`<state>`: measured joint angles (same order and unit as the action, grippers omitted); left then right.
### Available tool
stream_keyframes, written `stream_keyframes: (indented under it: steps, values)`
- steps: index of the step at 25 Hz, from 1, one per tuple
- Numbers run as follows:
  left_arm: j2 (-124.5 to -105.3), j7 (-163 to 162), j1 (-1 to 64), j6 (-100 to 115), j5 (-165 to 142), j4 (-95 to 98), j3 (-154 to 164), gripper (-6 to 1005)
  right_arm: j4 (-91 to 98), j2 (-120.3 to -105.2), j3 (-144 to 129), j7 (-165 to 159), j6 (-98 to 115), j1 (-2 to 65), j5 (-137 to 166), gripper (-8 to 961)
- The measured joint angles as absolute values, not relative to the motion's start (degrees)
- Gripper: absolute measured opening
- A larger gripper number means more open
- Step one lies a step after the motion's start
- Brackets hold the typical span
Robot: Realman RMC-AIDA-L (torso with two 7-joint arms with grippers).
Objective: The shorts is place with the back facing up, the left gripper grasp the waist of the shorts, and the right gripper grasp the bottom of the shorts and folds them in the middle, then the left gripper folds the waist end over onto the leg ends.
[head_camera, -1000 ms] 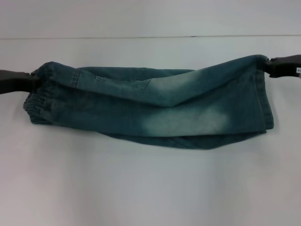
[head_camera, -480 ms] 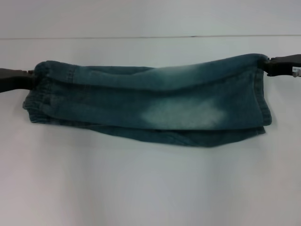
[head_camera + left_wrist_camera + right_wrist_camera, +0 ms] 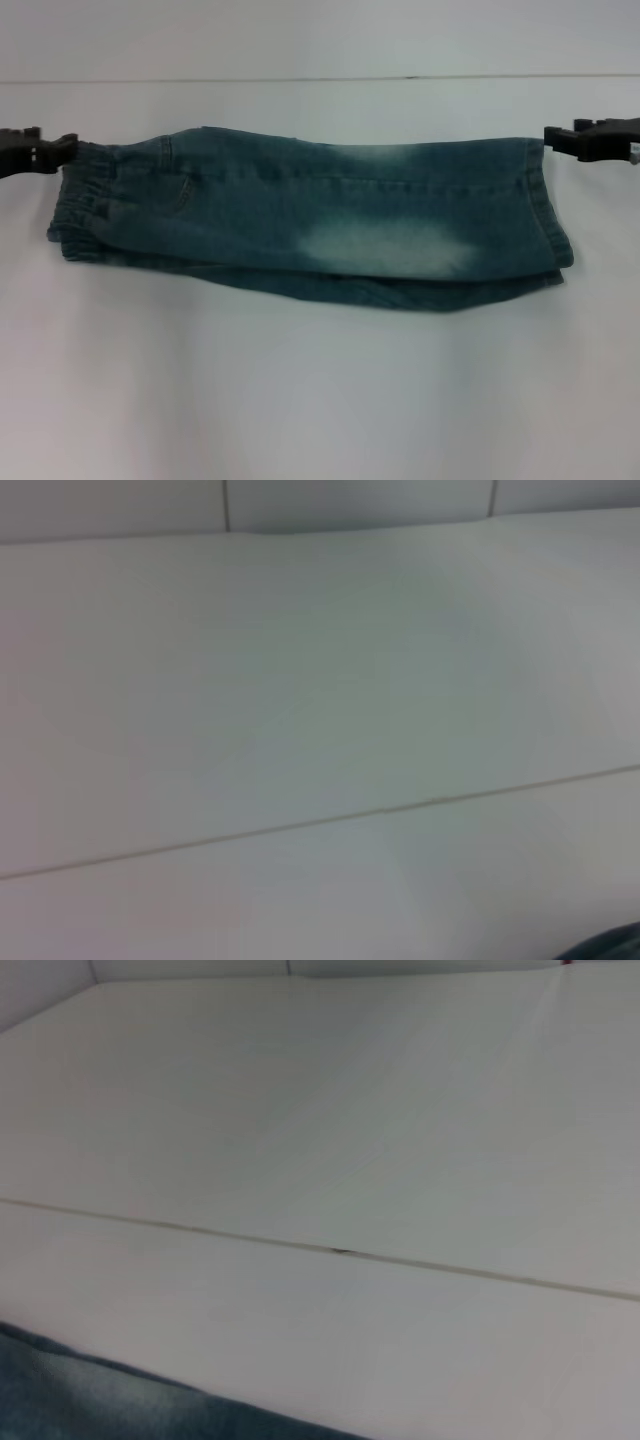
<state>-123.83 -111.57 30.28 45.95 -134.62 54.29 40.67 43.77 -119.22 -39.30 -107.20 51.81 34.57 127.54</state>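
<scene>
The shorts (image 3: 310,225) lie folded lengthwise on the white table (image 3: 320,400), a long denim band running across it from the left side to the right, nearer the far edge than the near one. The elastic waist sits at the left end, the leg hems at the right end. The left gripper (image 3: 55,152) is at the far corner of the waist, just touching or barely apart from the cloth; whether it has hold of the fabric cannot be told. The right gripper (image 3: 560,140) stands just beside the far corner of the leg hems, apart from the denim with nothing between its fingers; they stand partly open. A thin seam line crosses the table behind the shorts.
</scene>
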Motion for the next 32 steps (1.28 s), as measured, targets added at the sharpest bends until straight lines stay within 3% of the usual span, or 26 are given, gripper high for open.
stream_keyframes:
  steps: [10,18,23,32]
  values:
    - [-123.34,-96.5,20.0,65.1,-119.3,61.0,36.3,650,47.3,-119.38,-38.9,-95.1,66.8,28.5,115.5,720]
    - [-123.63,-86.2,16.3,76.4,-118.9,59.0,29.6,936,48.8,-119.43,-38.7,-88.2,81.7,24.3,111.1,871]
    - [-123.73,-82.6,16.6,71.5,-119.0,54.8,30.0,936,46.8,-119.53,-38.7,-84.5,87.1,23.5,111.1,942]
    - [-123.17,-75.9,20.2,60.3,-119.5,46.7,32.4,937,43.8,-119.66,-39.2,-84.1,88.0,23.5,111.1,937]
